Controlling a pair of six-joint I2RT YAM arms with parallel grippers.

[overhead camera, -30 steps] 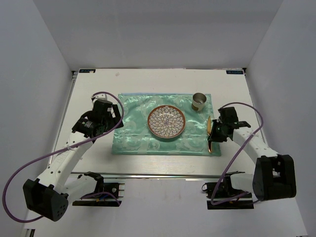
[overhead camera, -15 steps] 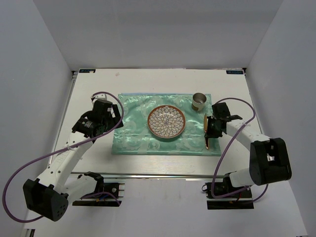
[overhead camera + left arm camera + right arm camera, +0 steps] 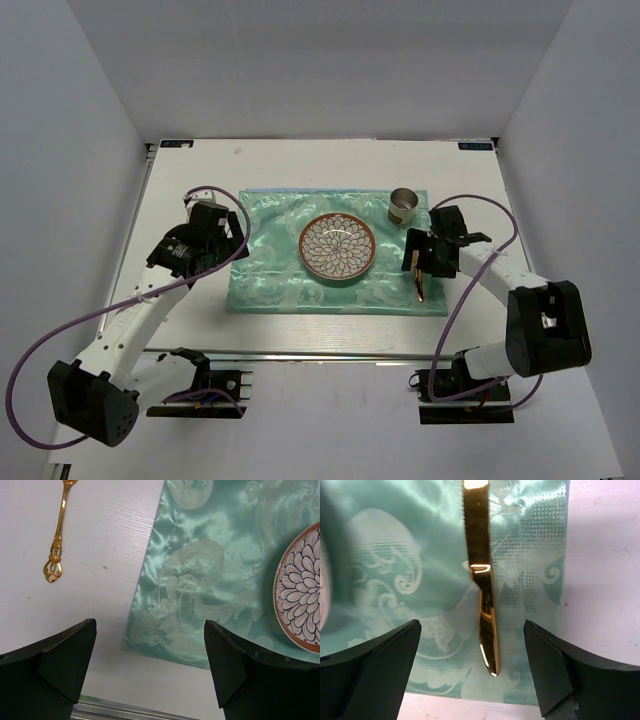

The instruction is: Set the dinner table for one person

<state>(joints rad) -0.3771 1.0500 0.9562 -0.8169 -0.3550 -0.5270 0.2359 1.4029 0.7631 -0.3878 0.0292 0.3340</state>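
- The dinner table [image 3: 300, 165] shows as bare white board on every side of the green cloth [image 3: 270, 275], with the widest strips to the cloth's left and right.
- A gold knife [image 3: 482, 585] is laid flat on the cloth, just inside and along its right edge.
- A gold fork [image 3: 56, 545] is laid on bare table just beyond the cloth's left edge.
- A patterned plate [image 3: 338, 247] is set at the cloth's middle, and a metal cup [image 3: 404, 207] at its far right corner.
- Blue labels [image 3: 476, 146] at the table corners beyond the cloth are too small to be read.
- The left gripper [image 3: 150, 665] is held over the middle of the cloth's left edge, fingers wide apart with nothing between them.
- The right gripper [image 3: 472, 665] is bent low over the cloth's right edge, fingers spread wide on either side of the knife and clear of it.
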